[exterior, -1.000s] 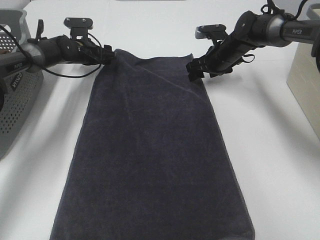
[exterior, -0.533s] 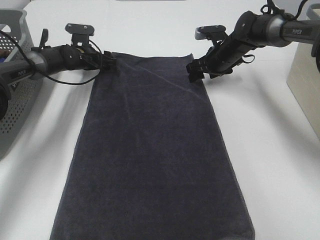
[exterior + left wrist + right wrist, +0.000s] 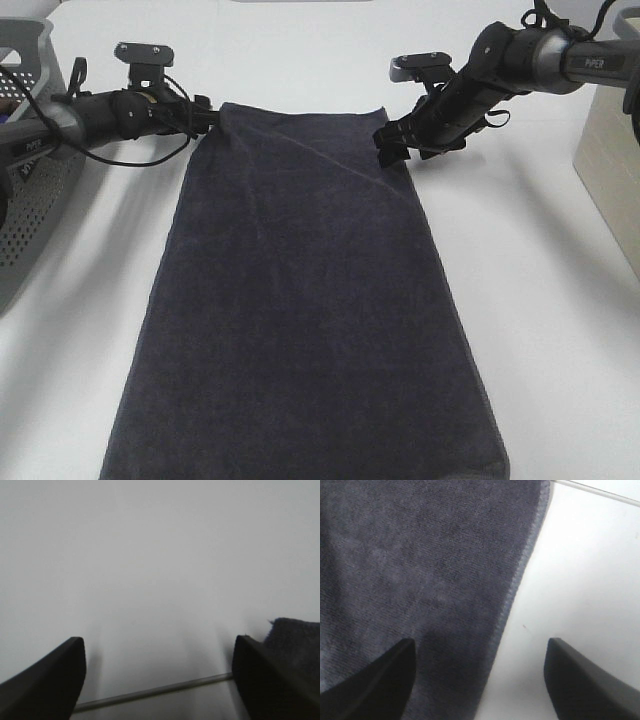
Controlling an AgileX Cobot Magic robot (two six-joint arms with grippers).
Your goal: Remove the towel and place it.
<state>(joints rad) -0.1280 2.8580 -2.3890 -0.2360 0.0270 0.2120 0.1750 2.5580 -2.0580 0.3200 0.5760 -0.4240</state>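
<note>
Towel spread flat on the table, both grippers open and empty at its far corners.

Nearest us, we see the towel (image 3: 300, 320) lying lengthwise down the white table (image 3: 540, 330), its near end reaching the lower edge of the high view and its far end lying between the two arms. Further back, our right gripper (image 3: 392, 148) hangs over the far right corner, its fingers (image 3: 380, 680) spread wide; in the right wrist view one sits above the cloth, the other above bare table, the towel's hem running between them, nothing gripped. Our left gripper (image 3: 207, 118) sits at the far left corner, jaws wide apart and holding nothing; the left wrist view shows the towel's corner just beside one finger (image 3: 265, 680). At the left edge stands a grey perforated basket (image 3: 30, 200).
</note>
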